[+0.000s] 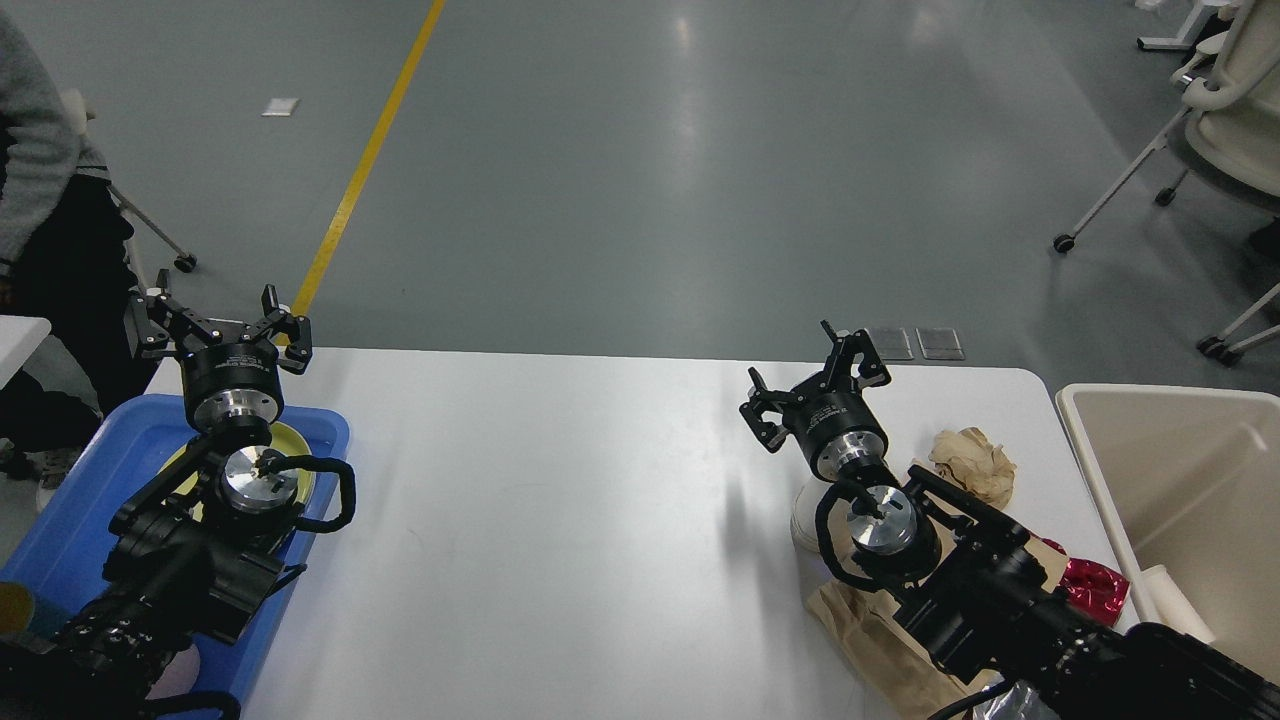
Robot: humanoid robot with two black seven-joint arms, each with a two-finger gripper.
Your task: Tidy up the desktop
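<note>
The bench (560, 520) filled the lower middle of the head view, white and glossy, mostly bare across its centre. Clutter sat only at the near right: a crumpled brown paper wad (972, 462), a flat brown bag (880, 640) partly under the right arm, a shiny red wrapper (1095, 588), and a white cup-like item (805, 515) mostly hidden behind the arm. A beige bin (1180, 480) stood just off the right edge; a blue tray (90, 520) with a yellow plate (290, 450) sat at the near left.

Left claw (222, 322) hung above the tray's far edge, fingers spread, holding nothing. Right claw (815, 385) hovered over the bench, to the left of and beyond the wad, fingers spread, empty.

Risks, judged from this layout:
- Right arm body lay over the bag and beside the red wrapper. A reach for the wad could drag or sweep those items off the near edge.
- The white item was occluded by the arm; a blind descent could tip it.
- The wad looked light and springy; a shallow pinch could let it slip out on the way to the bin.
- The red wrapper sat close to the bin wall, leaving little room for spread fingers.
- Left arm hung well above the tray; a descent could catch the plate.
</note>
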